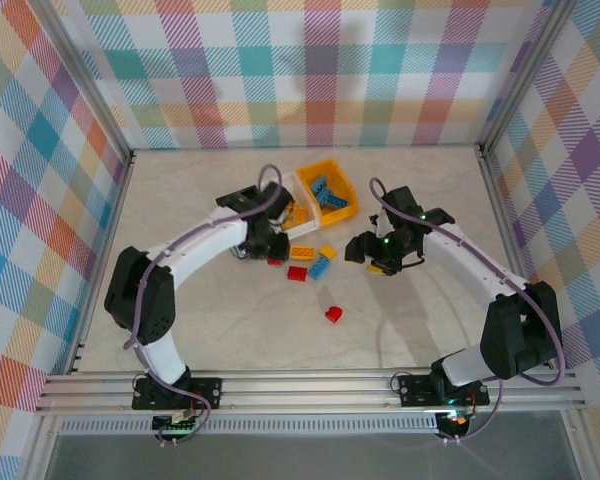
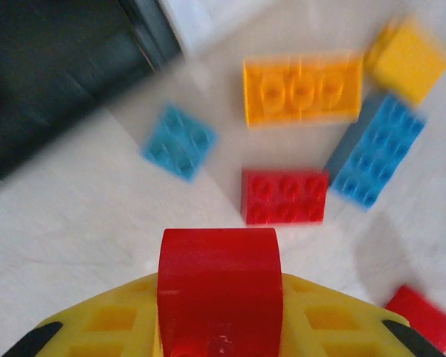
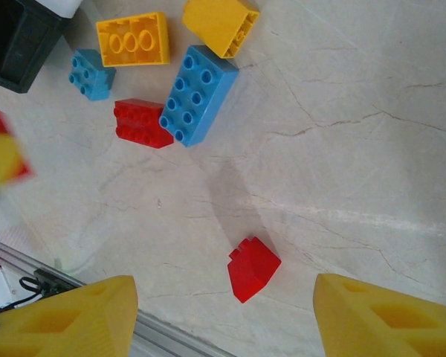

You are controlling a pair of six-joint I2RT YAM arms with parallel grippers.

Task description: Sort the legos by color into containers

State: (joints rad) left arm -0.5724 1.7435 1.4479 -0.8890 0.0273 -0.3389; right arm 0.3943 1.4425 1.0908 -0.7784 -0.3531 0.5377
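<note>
1. The left claw [image 2: 217,336] was clamped on a curved red brick [image 2: 217,279], on the near-left side of the yellow-orange bin [image 1: 355,203]. The brick was clear of the tabletop [image 2: 74,223].
2. The right claw [image 3: 223,327] stood wide with nothing between its fingers, on the near-right side of that bin.
3. A lone red brick [image 3: 253,268] lay on the bin's near side, well apart from it.
4. Closer to the bin lay the loose legos: a flat red brick [image 2: 285,195] and a long blue brick [image 2: 377,151], side by side. A small blue brick [image 2: 180,141], a long orange brick [image 2: 302,89] and a yellow brick [image 2: 409,58] lay closer still.
5. The bin itself held blue bricks [image 1: 325,190]. The white bin [image 1: 288,190] touched its left wall, and the black bin [image 2: 52,74] sat left again.
6. Judged risks:
   - The rounded brick could pivot or slip in a narrow pinch.
   - With the bins joined, a release slightly off could drop red over a shared wall into the wrong colour.
   - The two arms sat near each other, so a swing toward the bins could make them collide.
</note>
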